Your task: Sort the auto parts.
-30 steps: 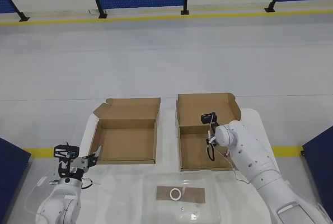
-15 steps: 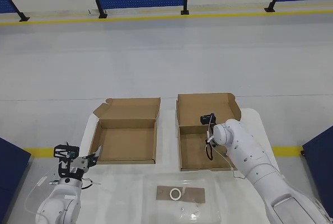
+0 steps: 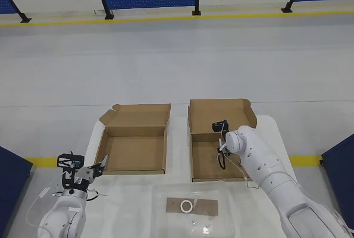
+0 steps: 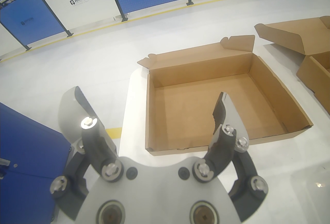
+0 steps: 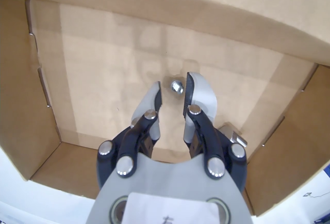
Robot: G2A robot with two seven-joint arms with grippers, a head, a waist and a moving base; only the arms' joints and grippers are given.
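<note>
between the tips of the right tool (image 5: 173, 84) lies a metal nut (image 5: 176, 87).

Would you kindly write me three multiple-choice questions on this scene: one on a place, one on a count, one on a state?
1. Where is the small metal nut?
A) on the brown strip
B) within the right box, between the fingers of the right gripper
C) in the other box

2. How many open boxes are on the table?
A) one
B) two
C) four

3. How are the fingers of the left gripper?
A) spread, empty
B) shut on a ring
C) shut on a flap

Answers: 1 B, the right wrist view shows it there; 2 B, left box and right box side by side; 3 A, a wide empty gap between them.
</note>
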